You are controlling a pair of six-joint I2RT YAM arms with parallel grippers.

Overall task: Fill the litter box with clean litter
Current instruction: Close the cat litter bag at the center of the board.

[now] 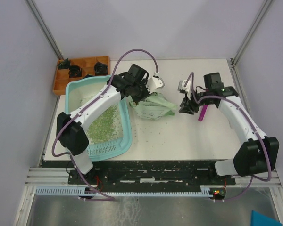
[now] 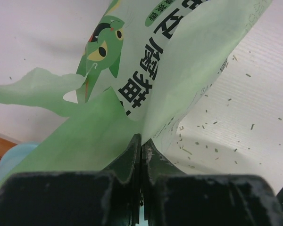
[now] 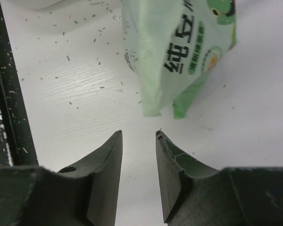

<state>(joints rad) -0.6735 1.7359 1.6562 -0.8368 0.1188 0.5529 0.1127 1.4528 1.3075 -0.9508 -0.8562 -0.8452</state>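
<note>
Pouring step: left gripper point(image 2: 141, 141) pinches the pale green printed bag point(image 2: 179, 70); right gripper point(image 3: 139, 136) gapes empty just short of it. Next, tip it over the light-teal plastic litter box point(image 1: 129, 120).

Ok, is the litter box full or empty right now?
Partly filled: green litter covers the near half of the litter box floor, while the far end shows bare.

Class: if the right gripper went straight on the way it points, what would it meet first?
Probably the near corner of the green bag, ahead of the open right gripper; depth is unclear.
</note>
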